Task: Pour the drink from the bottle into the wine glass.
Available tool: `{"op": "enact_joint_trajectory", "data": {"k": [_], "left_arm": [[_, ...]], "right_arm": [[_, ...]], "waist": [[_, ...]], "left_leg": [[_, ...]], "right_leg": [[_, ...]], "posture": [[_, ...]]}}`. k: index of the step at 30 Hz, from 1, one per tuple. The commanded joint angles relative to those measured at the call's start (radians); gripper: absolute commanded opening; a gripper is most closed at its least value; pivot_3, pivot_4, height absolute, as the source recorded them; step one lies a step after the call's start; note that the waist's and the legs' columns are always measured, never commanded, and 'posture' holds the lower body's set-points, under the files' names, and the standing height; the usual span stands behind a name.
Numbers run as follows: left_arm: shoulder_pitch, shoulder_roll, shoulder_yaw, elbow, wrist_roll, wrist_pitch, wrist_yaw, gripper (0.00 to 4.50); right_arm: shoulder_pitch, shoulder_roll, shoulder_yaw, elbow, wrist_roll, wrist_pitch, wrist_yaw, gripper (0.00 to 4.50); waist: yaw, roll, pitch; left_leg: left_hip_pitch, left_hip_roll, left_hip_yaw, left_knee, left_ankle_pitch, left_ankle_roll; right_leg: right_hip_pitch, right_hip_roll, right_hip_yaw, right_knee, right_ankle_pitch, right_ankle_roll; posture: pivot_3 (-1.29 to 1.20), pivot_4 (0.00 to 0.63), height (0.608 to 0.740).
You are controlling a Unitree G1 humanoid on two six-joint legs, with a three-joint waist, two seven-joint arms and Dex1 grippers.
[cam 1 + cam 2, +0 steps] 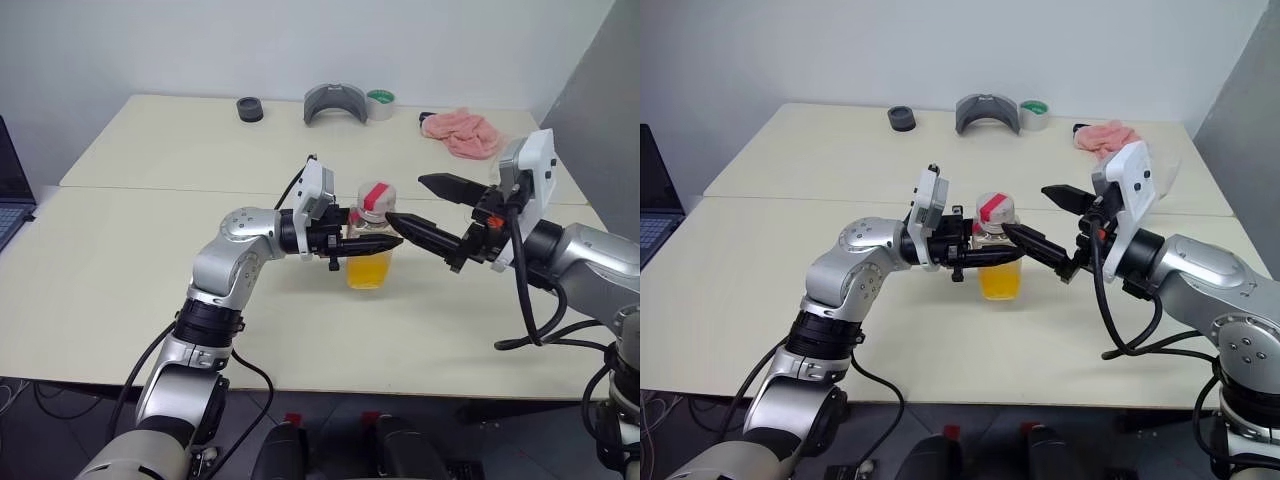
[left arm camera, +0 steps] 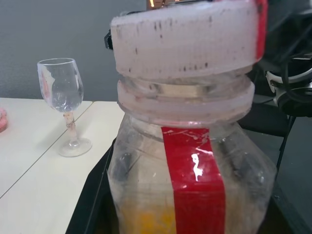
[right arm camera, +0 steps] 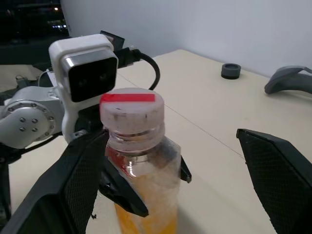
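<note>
Left hand (image 1: 372,243) clamped on bottle (image 1: 371,240), mid counter (image 1: 150,250). Right hand (image 1: 418,204) wide apart, cap (image 1: 377,197) at its 9 o'clock. Step: cap off. Next: close on cap, twist. Wine glass (image 2: 63,105) waits nearby.

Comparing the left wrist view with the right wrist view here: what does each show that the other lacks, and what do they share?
Left wrist view alone: the wine glass, empty and upright on the table, and a close look at the bottle's red label strip.

Right wrist view alone: the left pincer shut on the bottle, the right pincer open with a finger either side of the bottle, a black ring and a grey curved object far back.

Both: the capped bottle holding the orange drink.
</note>
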Motion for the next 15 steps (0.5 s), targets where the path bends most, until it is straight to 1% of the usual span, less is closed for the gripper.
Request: {"op": "enact_joint_trajectory", "data": {"k": [1,11,15], "left_arm": [[-0.021,-0.001,0.011,-0.039,-0.014,-0.025,-0.004,1.87],[-0.013,-0.002,0.008,-0.049,-0.014,-0.025,-0.002,1.87],[-0.015,-0.003,0.009,-0.047,-0.014,-0.026,-0.003,1.87]], "right_arm": [[-0.009,-0.004,-0.023,-0.031,0.032,-0.029,0.005,4.46],[-0.023,0.005,-0.029,-0.010,0.061,-0.058,0.008,4.46],[-0.042,0.022,-0.003,-0.001,0.052,-0.065,0.002,4.46]], "waist": [[0.000,0.000,0.000],[0.000,0.000,0.000],[0.000,0.000,0.000]], "left_leg": [[0.000,0.000,0.000,0.000,0.000,0.000],[0.000,0.000,0.000,0.000,0.000,0.000],[0.000,0.000,0.000,0.000,0.000,0.000]], "right_leg": [[0.000,0.000,0.000,0.000,0.000,0.000],[0.000,0.000,0.000,0.000,0.000,0.000],[0.000,0.000,0.000,0.000,0.000,0.000]], "posture": [[0.00,0.150,0.740],[0.00,0.150,0.740],[0.00,0.150,0.740]]}}
